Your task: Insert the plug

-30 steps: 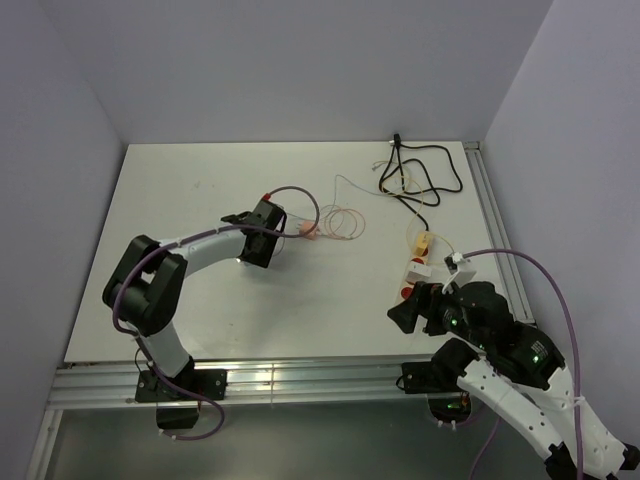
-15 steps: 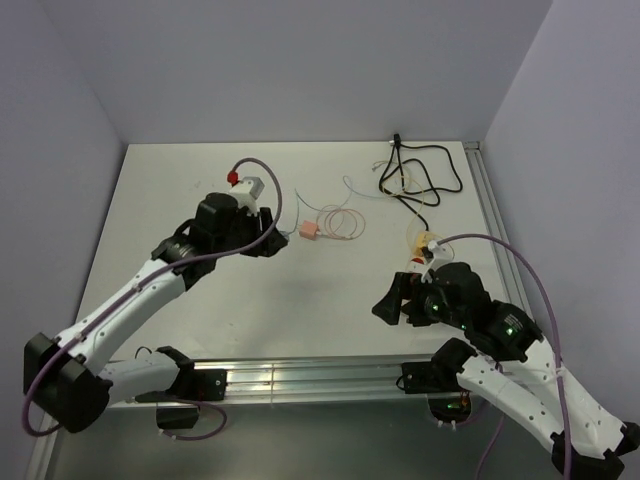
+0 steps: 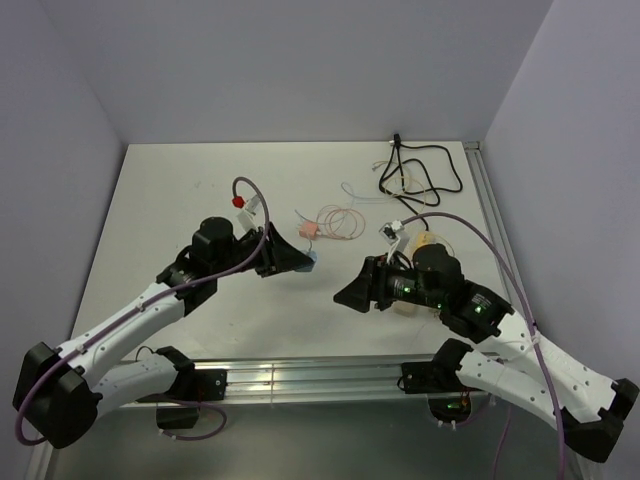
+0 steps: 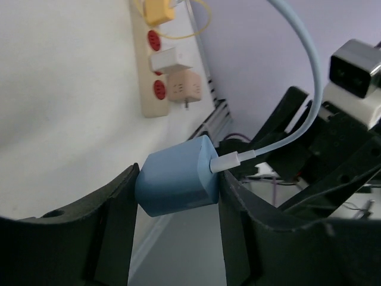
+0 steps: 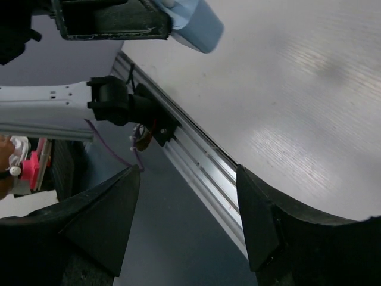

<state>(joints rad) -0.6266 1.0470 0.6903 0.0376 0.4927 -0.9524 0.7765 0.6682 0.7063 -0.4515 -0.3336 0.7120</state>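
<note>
While the plug had not yet reached a socket, the first part of the job looked done: the left arm [image 3: 130, 310] reached out over the tabletop [image 3: 200, 200], and its jaws were pinched on the two sides of the blue plug [image 4: 178, 182], holding it clear of the surface about midway across. A pale blue cable [image 4: 303, 77] ran out of the plug's back end and looped upward; its prongs could not be seen in any view. Just to the right, the right arm [image 3: 500, 330] leaned in toward it, its jaws spread apart with nothing between them, pointing at the plug from a short way off and not touching it. Behind that arm, further right, lay the power strip [image 4: 143, 65], largely covered by the arm from above. The left wrist camera showed it flat on the tabletop with round red sockets, a yellow plug [image 4: 159, 11] and a white adapter [image 4: 169, 59] already seated, and a beige adapter [image 4: 183, 88] lying beside it; at least one socket looked free. A black cable [image 3: 420, 180] lay tangled at the far right corner. What was left, by my reading, was most of the task: carrying the plug across to the strip, lining up the prongs and pushing it home, perhaps with the right jaws steadying the strip.
</note>
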